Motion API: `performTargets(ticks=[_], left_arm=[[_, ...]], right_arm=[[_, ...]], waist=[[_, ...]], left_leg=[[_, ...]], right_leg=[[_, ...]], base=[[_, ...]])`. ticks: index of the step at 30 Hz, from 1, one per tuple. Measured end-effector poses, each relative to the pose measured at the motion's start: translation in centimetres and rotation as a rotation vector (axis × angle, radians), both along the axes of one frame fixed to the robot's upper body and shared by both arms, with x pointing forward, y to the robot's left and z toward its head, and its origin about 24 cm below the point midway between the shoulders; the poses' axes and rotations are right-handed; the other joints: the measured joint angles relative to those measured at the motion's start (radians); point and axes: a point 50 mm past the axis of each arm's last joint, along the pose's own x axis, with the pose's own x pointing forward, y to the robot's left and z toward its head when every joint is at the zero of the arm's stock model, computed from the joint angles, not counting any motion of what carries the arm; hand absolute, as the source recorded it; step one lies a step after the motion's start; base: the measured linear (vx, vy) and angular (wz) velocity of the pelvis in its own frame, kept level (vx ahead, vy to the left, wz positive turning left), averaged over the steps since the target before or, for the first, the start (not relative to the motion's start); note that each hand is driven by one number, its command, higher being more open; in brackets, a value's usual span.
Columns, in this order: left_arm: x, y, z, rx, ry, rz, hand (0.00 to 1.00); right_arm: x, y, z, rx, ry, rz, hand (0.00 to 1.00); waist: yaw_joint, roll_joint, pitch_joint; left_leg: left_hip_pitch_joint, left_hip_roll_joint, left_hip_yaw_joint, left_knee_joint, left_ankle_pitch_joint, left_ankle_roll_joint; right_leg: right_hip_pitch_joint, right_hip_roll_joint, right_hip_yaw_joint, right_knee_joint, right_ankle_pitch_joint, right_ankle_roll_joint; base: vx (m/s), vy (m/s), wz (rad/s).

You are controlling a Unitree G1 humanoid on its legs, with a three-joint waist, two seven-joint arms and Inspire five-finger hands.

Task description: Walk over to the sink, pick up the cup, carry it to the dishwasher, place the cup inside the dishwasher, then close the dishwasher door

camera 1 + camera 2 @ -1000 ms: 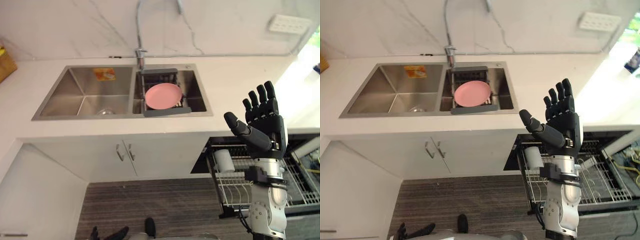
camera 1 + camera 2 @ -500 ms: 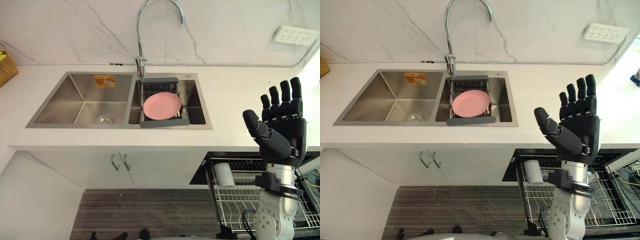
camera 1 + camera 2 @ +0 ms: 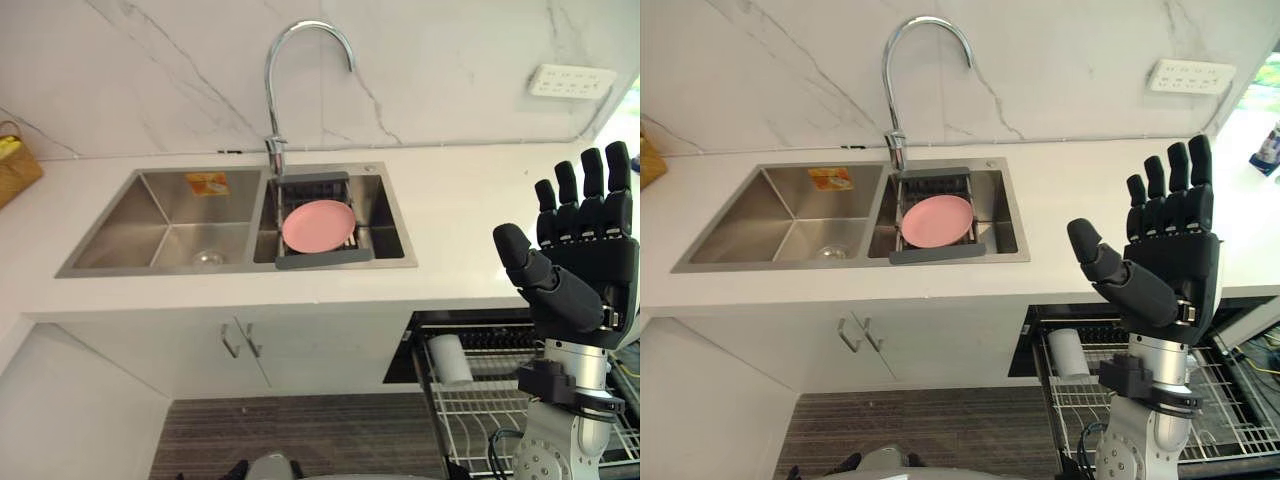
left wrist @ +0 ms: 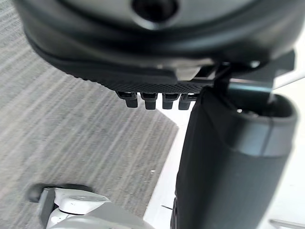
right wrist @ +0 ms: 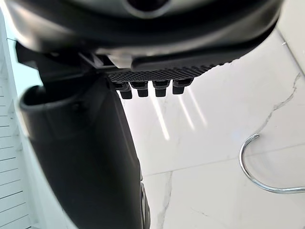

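Cup [image 3: 450,358] sits in the pulled-out dishwasher rack [image 3: 478,408] just below the raised right hand [image 3: 590,270], whose fingers are spread and empty, while the left hand [image 4: 147,78] hangs relaxed above the floor [image 4: 71,133]; closing the door now would likely jam it against that protruding rack.

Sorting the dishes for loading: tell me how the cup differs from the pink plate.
The cup is white and cylindrical; the pink plate is flat and round. The cup sits in the dishwasher's pulled-out wire rack; the plate lies on a grey drainer across the sink's right basin. Shared: neither is held; the right hand is raised open, apart from both.
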Motion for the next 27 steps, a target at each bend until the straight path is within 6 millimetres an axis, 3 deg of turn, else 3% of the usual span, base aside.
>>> performTargets(ticks=[1,2,3,6,12,15,16,17,18,19,21,23,24,27], left_arm=[[-0.2,-0.1,0.0,-0.001,0.004,0.005,1.0],[-0.7,-0.3,0.0,-0.004,0.015,0.009,1.0],[-1.4,-0.6,-0.1,-0.013,0.033,0.015,1.0],[-1.2,-0.4,-0.1,0.002,0.038,0.003,1.0],[1.1,0.2,0.3,0.026,-0.028,-0.023,1.0],[1.8,0.2,0.2,0.025,-0.033,-0.054,1.0],[1.9,0.4,0.2,0.027,-0.027,-0.068,1.0],[2.0,0.5,0.2,0.028,-0.023,-0.079,1.0],[2.0,0.8,0.2,0.036,-0.017,-0.092,1.0],[2.0,1.0,0.2,0.04,-0.009,-0.112,1.0],[2.5,1.1,0.3,0.045,-0.01,-0.133,1.0],[3.3,1.1,0.3,0.046,-0.025,-0.148,1.0],[4.7,1.8,0.8,0.095,-0.038,-0.238,1.0],[4.7,1.8,0.8,0.096,-0.037,-0.238,1.0]], right_arm=[[0.0,0.1,0.0,0.0,0.0,0.003,1.0],[0.1,0.2,0.0,0.001,0.001,0.009,1.0],[0.1,0.3,0.0,0.002,0.0,0.013,1.0],[0.4,1.1,0.1,-0.001,-0.01,0.055,1.0],[0.7,1.7,0.4,-0.008,-0.026,0.083,1.0],[1.0,1.4,0.0,-0.005,-0.006,0.074,1.0],[1.3,1.4,-0.1,-0.002,-0.004,0.076,1.0],[1.6,1.5,-0.1,0.001,-0.009,0.083,1.0],[2.3,1.8,-0.3,0.006,-0.005,0.102,1.0],[2.7,1.8,-0.6,0.008,0.007,0.112,1.0],[3.3,1.7,-1.1,0.01,0.027,0.115,1.0],[3.5,1.6,-1.4,0.007,0.044,0.116,1.0],[4.2,0.7,-0.8,-0.028,0.028,0.096,1.0],[4.2,0.7,-0.8,-0.028,0.028,0.096,1.0]], waist=[[0.002,0.0,0.0],[0.007,0.003,-0.003],[0.015,0.01,-0.009],[0.026,-0.006,-0.02],[0.023,-0.016,-0.049],[0.02,-0.017,-0.065],[0.012,-0.023,-0.07],[0.003,-0.024,-0.071],[-0.01,-0.034,-0.071],[-0.009,-0.036,-0.072],[-0.01,-0.039,-0.073],[-0.024,-0.044,-0.073],[-0.03,-0.077,-0.005],[-0.03,-0.077,-0.005]], left_leg=[[-0.002,0.0,-0.006,-0.039,0.011,-0.002],[-0.005,-0.005,-0.028,-0.077,0.069,0.002],[0.005,-0.021,-0.032,-0.08,0.116,0.041],[0.001,-0.052,0.028,-0.054,0.081,0.099],[0.046,-0.11,0.04,-0.072,0.005,0.114],[0.107,-0.13,0.032,-0.142,0.008,0.117],[0.131,-0.136,0.034,-0.168,0.008,0.118],[0.151,-0.141,0.035,-0.187,0.012,0.126],[0.175,-0.144,0.044,-0.213,0.024,0.135],[0.192,-0.14,0.053,-0.229,0.029,0.134],[0.203,-0.123,0.053,-0.228,0.03,0.131],[0.206,-0.115,0.024,-0.218,0.029,0.125],[0.246,-0.137,-0.075,-0.253,0.016,0.095],[0.246,-0.137,-0.075,-0.253,0.016,0.095]], right_leg=[[0.001,-0.005,0.009,0.0,-0.005,0.006],[0.002,-0.015,0.033,0.001,-0.014,0.019],[0.001,-0.026,0.061,0.0,-0.023,0.034],[-0.009,-0.076,0.104,-0.006,-0.023,0.052],[-0.004,-0.124,0.129,0.041,-0.008,0.078],[-0.077,-0.125,0.128,0.225,-0.009,0.09],[-0.134,-0.132,0.122,0.351,-0.006,0.139],[-0.177,-0.141,0.115,0.44,0.001,0.158],[-0.223,-0.154,0.091,0.531,-0.001,0.155],[-0.262,-0.16,0.043,0.55,-0.021,0.133],[-0.304,-0.148,-0.025,0.503,-0.05,0.116],[-0.317,-0.123,-0.068,0.372,-0.042,0.096],[-0.175,-0.075,-0.077,-0.034,0.183,0.09],[-0.174,-0.075,-0.077,-0.034,0.183,0.09]], base=[[0.14,0.162,-0.38],[0.2,0.218,-0.57],[0.3,0.306,-0.64],[0.31,0.267,-0.47],[0.18,0.127,-0.03],[0.14,0.082,0.01],[0.16,0.084,-0.03],[0.21,0.093,-0.08],[0.22,0.076,-0.16],[0.19,0.042,-0.21],[0.19,-0.042,-0.04],[0.14,-0.088,0.22],[0.03,-0.03,0.1],[0.0,0.0,0.0]])
